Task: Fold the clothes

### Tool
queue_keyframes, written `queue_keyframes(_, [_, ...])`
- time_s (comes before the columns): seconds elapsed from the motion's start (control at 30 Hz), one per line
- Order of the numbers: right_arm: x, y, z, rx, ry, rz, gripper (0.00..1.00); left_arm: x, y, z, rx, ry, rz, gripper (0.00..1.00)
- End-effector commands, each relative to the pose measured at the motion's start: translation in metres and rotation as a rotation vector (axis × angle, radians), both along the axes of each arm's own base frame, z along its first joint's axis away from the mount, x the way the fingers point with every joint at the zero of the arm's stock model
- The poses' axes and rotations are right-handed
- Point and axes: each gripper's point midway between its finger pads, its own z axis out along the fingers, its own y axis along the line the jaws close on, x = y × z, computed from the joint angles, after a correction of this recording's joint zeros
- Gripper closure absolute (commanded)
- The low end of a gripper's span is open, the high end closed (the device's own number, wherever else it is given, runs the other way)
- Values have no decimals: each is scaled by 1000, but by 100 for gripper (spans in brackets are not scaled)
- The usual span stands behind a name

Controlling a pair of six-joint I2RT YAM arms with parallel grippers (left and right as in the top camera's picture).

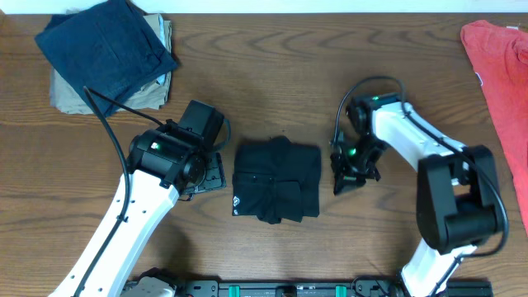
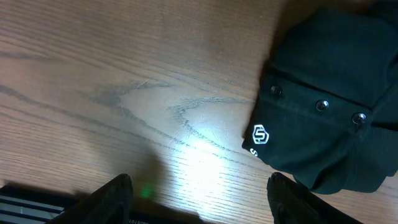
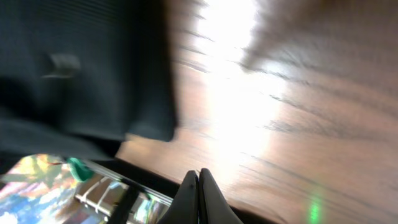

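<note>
The black T-shirt point(image 1: 276, 180) lies folded into a small rectangle at the table's middle, its round white logo at the lower left corner. In the left wrist view the shirt point(image 2: 329, 93) fills the upper right, with the logo and a row of snaps showing. My left gripper point(image 1: 206, 175) is open and empty just left of the shirt; its fingertips point(image 2: 199, 196) stand wide apart over bare wood. My right gripper point(image 1: 346, 177) is shut and empty just right of the shirt. In the right wrist view its closed tips point(image 3: 199, 186) are over the table beside the shirt point(image 3: 81, 68).
A navy blue folded garment point(image 1: 107, 49) lies on a tan one at the back left. A red garment point(image 1: 503, 66) lies at the back right edge. A black rail point(image 1: 289, 287) runs along the front edge.
</note>
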Motion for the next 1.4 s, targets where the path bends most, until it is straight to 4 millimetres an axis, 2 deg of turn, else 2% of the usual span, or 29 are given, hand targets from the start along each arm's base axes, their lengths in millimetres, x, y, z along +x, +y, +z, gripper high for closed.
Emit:
queue_keyframes(0.0, [18,37,50,254,-172,43,99,0,3,-3,13,4,-4,29])
queue_keyframes(0.07, [21,54,65,340,-248,87,96,1,2,-2,10,-2,-4,29])
queue_keyframes(0.17, [15,69,65,353,-264,144,92,2,2,-2,10,-3,-4,29])
queue_keyframes(0.37, [-14,106,34,414,-193,242,91,2,2,-2,10,-3,-4,29])
queue_keyframes(0.47, [-24,110,9,404,-136,260,93,1,2,-2,10,-2,-5,29])
queue_keyframes(0.6, [-25,93,-23,302,-73,247,99,0,3,-3,13,3,-8,29])
queue_keyframes(0.7, [-17,60,-49,107,-41,196,99,0,3,-3,16,5,-22,29])
queue_keyframes(0.8, [-8,24,-59,-78,-42,141,99,0,3,-3,16,4,-23,29])
queue_keyframes(0.87, [-5,11,-59,-121,-45,128,99,1,2,-3,15,2,-23,29])
queue_keyframes(1.03, [1,-2,-53,-135,-30,83,99,4,1,-2,9,-12,-23,29])
queue_keyframes(1.2, [13,-9,-26,-149,-33,35,99,7,-1,-7,-1,-22,-23,28])
queue_keyframes(1.3, [27,-10,-6,-141,-91,21,97,7,-14,-18,-63,-2,-54,17])
queue_keyframes(1.33, [33,-12,1,-142,-120,12,93,5,-21,-24,-96,14,-81,13])
queue_keyframes(1.37, [40,-14,6,-150,-146,1,84,3,-27,-29,-125,28,-99,5])
